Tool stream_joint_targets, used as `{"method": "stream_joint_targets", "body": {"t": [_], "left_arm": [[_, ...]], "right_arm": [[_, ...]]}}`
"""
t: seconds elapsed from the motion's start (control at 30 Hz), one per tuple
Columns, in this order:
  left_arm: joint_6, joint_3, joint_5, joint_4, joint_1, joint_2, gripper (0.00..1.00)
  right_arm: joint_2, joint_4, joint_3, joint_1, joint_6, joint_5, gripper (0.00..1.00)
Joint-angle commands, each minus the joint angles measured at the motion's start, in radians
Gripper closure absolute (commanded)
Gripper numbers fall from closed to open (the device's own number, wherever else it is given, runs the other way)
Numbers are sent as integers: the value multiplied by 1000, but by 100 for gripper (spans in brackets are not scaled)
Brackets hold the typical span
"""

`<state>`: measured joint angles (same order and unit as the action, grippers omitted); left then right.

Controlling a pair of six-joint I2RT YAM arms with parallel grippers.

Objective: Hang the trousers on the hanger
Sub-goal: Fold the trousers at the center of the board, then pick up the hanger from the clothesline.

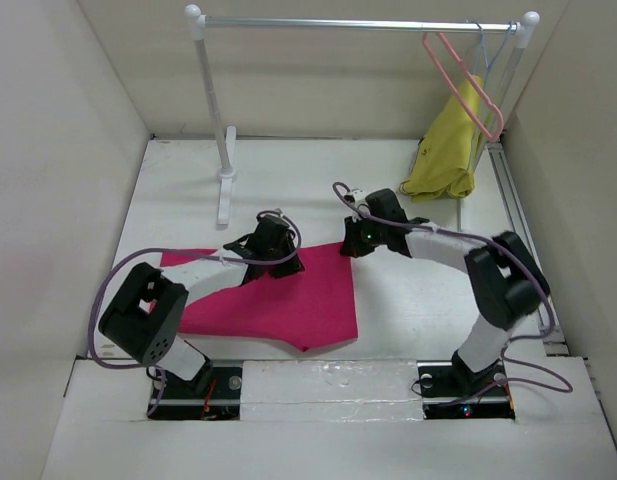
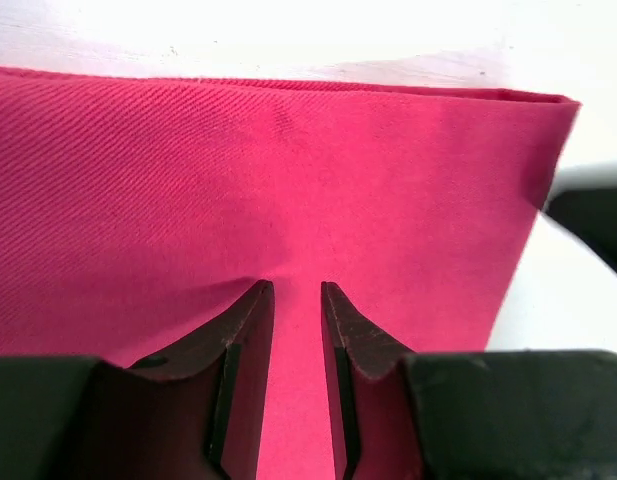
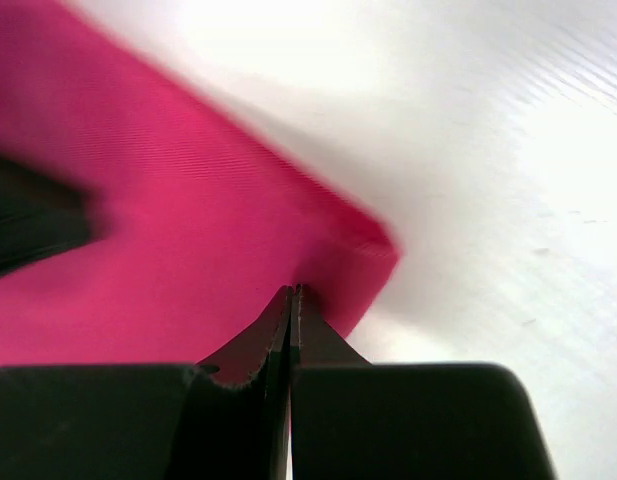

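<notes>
Plainly, the white table (image 1: 408, 300) is where the trouble starts. The trousers (image 1: 278, 305) lie flat and folded on it in front of the left arm, well apart from the rail (image 1: 358, 22) at the far side. A long carry across open space lies ahead, and the soft cloth may sag, unfold or slide out on the way.

The yellow garment (image 1: 443, 155) hangs at the right end of the rail, right beside the hanger (image 1: 466, 88). The hanger dangles loosely by its hook. A push from arm or cloth could set it swinging, knock it off the rail, or drag the yellow garment into the way.

The left gripper (image 2: 296, 295) rests on the cloth near its far edge with jaws a narrow gap apart. It has no firm pinch, so it could come up with nothing, or with only the top layer.

The right gripper (image 3: 293, 295) is closed on the cloth's edge by the corner. That bite looks thin, and a lift from there might slip free or raise the cloth lopsided.
</notes>
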<state>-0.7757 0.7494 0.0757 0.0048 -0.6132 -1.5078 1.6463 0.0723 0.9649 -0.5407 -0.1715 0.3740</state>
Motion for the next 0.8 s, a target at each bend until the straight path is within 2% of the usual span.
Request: {"method": "stream_joint_targets", "body": {"t": [0.0,0.03,0.1,0.23,0.27,0.3,0.33,0.37,0.4,0.47,0.5,0.53,0.57,0.7,0.77], "left_arm": [[16,44,-34,-49,4,107,78],[18,44,-39,-57,4,127,78],[23,50,-56,-80,4,182,78],[49,96,-100,-144,4,257,77],[70,123,-109,-172,4,279,77],[70,134,-114,-184,-5,288,77],[79,146,-117,-193,-5,300,76],[91,154,-120,-210,-5,313,76],[96,166,-123,-215,-5,333,76],[110,172,-120,-220,-14,354,75],[115,176,-119,-218,-23,372,75],[122,180,-117,-221,-34,386,75],[122,180,-117,-221,-34,386,75],[125,185,-90,-221,-34,432,77],[130,182,-91,-226,-34,445,77]], "right_arm": [[150,-20,90,56,53,11,100],[208,-10,118,65,62,16,100],[227,30,162,65,75,37,100],[106,107,292,24,90,43,99],[40,172,369,13,110,25,85],[8,210,370,13,110,25,85],[-18,246,412,13,128,16,78],[-46,280,502,13,142,-3,66],[-95,358,553,13,158,-15,61],[-132,440,715,42,226,-67,58],[-157,505,768,85,245,-75,68],[-169,577,881,146,303,-83,97],[-169,578,882,147,303,-90,100],[-152,742,1165,349,392,-47,100],[-129,783,1239,467,414,-27,100]]}}
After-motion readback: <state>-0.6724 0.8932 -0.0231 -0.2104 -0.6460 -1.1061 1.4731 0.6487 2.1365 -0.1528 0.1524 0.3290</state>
